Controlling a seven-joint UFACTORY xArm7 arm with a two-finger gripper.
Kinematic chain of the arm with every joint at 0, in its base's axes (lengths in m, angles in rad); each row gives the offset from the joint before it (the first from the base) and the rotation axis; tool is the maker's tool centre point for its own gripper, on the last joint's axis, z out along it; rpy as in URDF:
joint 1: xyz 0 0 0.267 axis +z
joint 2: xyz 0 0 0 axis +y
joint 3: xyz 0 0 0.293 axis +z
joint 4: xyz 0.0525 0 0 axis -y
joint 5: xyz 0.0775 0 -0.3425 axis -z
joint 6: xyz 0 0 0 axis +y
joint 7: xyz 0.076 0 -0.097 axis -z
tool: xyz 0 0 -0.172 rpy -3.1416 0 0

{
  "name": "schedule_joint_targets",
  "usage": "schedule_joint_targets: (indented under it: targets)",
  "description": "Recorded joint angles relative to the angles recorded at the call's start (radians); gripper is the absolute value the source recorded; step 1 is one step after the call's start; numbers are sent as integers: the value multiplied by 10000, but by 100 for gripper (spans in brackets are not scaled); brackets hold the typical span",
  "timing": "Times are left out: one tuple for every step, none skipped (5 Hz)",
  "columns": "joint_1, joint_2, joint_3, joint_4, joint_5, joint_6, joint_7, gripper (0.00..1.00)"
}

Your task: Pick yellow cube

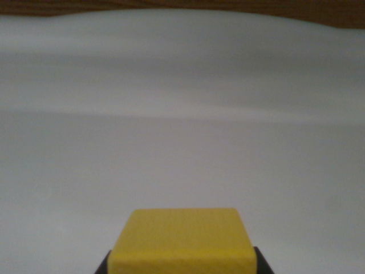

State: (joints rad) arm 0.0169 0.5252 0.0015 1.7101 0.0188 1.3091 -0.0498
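At the bottom centre of the frame, the gripper [182,264] is showing only as two small dark finger tips, one peeking out at each lower corner of the yellow cube [182,240]. The cube is sitting between those two tips, its sides meeting them, so the gripper is appearing to clasp the cube, though the contact itself is lying at the very edge of the picture. One yellow cube is in view, its flat top facing the camera and its front edge cut off by the bottom of the frame. Beyond it, a single pale grey-white surface [182,142] is filling nearly the whole frame, blurred into soft horizontal bands. Along the top edge, one narrow strip of brown wood [319,14] is running across, thicker toward the upper right.
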Motion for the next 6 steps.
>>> schedule_joint_targets:
  targets:
    - [-1,-175,0,237,-3,411,7,100]
    - [-1,-175,0,237,-3,411,7,100]
    - [-1,-326,-1,442,-5,769,14,100]
    - [-1,-326,-1,442,-5,769,14,100]
    - [-2,-449,-1,608,-7,1057,19,100]
    - [-2,-449,-1,608,-7,1057,19,100]
